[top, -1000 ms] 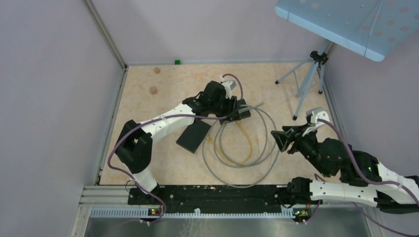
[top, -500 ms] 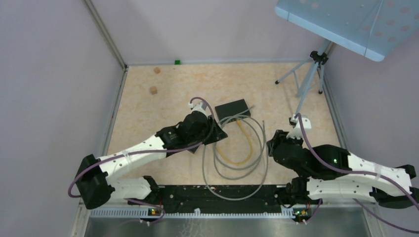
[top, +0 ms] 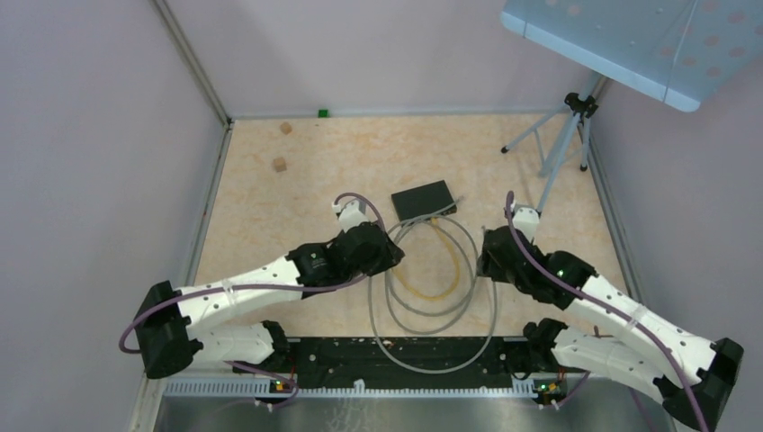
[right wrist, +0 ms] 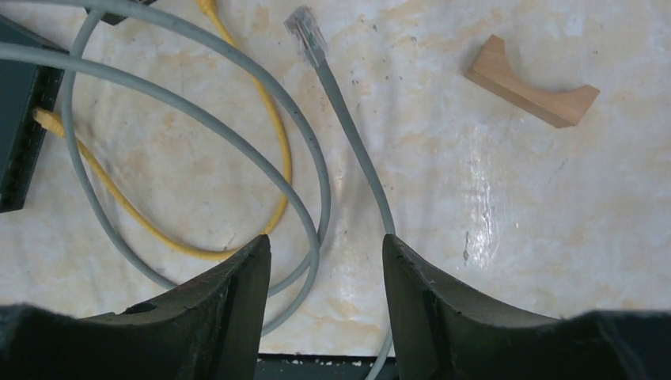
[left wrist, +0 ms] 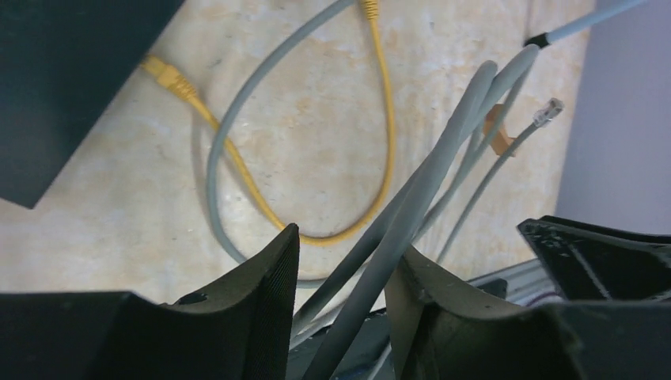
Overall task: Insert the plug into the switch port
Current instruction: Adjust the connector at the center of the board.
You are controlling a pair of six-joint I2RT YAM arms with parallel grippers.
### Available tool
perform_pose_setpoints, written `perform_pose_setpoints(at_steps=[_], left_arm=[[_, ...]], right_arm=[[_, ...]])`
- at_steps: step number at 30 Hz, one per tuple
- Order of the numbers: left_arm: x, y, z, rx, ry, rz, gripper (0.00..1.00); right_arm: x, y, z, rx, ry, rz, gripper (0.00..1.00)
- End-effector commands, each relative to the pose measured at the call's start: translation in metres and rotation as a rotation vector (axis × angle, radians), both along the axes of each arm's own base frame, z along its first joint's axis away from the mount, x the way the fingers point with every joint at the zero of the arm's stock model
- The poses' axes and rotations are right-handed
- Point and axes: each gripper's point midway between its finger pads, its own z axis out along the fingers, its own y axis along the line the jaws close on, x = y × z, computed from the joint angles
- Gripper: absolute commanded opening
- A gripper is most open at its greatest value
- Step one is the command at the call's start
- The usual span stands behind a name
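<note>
Hovering low over the pale worktop (top: 270,207), my two arms close in from the lower left and lower right of the overhead view on a tangle of cable at its centre. The black switch (top: 423,200) lies flat just above the middle of that frame, at the top of the loops, and neither arm touches it.

The plug (right wrist: 305,30), a clear connector on the end of a grey cable (right wrist: 354,150), lies loose on the worktop, not in the switch and not held. It shows at top centre of the right wrist view and small at the upper right of the left wrist view.

My right jaws stand open. The right fingers (right wrist: 229,309) rise from the bottom edge with a loop of grey cable between them. The grey cable runs down from the plug and passes close along the inner side of the right-hand finger. A curved wooden piece (right wrist: 528,85) rests at the upper right of that view, apart from the plug.

My left jaws are part closed, most likely on the grey cable. Two grey strands (left wrist: 439,158) run up through the gap between the left fingers (left wrist: 253,309) toward the upper right.

A yellow cable (left wrist: 389,119) loops across the middle of the left wrist view, one of its connectors lying at the edge of a black box (left wrist: 55,87) that fills the upper left corner. Whether that box is the switch I cannot tell from there.
</note>
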Motion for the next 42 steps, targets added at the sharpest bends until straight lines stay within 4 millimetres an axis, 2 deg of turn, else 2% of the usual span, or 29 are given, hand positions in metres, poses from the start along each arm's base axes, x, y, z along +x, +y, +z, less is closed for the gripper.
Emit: perform_pose_setpoints(at_steps=[1,5,8,13,18,24,30,34,37,42], left_arm=[[0.006,0.03,-0.022,0.112,-0.009,0.101,0.0],[0.001,0.041,-0.049,0.19,0.037,0.116,0.0],[-0.002,0.048,-0.064,0.237,0.07,0.129,0.0],[-0.004,0.053,-0.075,0.27,0.075,0.119,0.0],[-0.006,0.055,-0.079,0.285,0.078,0.107,0.0],[-0.007,0.058,-0.087,0.313,0.079,0.099,0.0],[-0.008,0.056,-0.092,0.323,0.089,0.083,0.0],[-0.008,0.054,-0.091,0.319,0.089,0.076,0.0],[-0.008,0.052,-0.09,0.314,0.088,0.071,0.0],[-0.008,0.051,-0.088,0.307,0.088,0.065,0.0]], right_arm=[[0.03,0.018,0.013,0.045,-0.066,0.078,0.54],[0.04,0.017,-0.007,0.073,-0.031,0.089,0.51],[0.041,0.019,-0.031,0.084,0.001,0.102,0.5],[0.046,0.021,-0.057,0.077,0.041,0.113,0.5],[0.05,0.028,-0.072,0.073,0.067,0.147,0.47],[0.05,0.048,-0.069,0.109,0.052,0.276,0.43],[0.051,0.057,-0.054,0.137,-0.044,0.373,0.47],[0.061,0.062,-0.049,0.139,-0.099,0.395,0.47],[0.068,0.069,-0.047,0.142,-0.114,0.413,0.39],[0.08,0.084,-0.055,0.144,-0.081,0.447,0.38]])
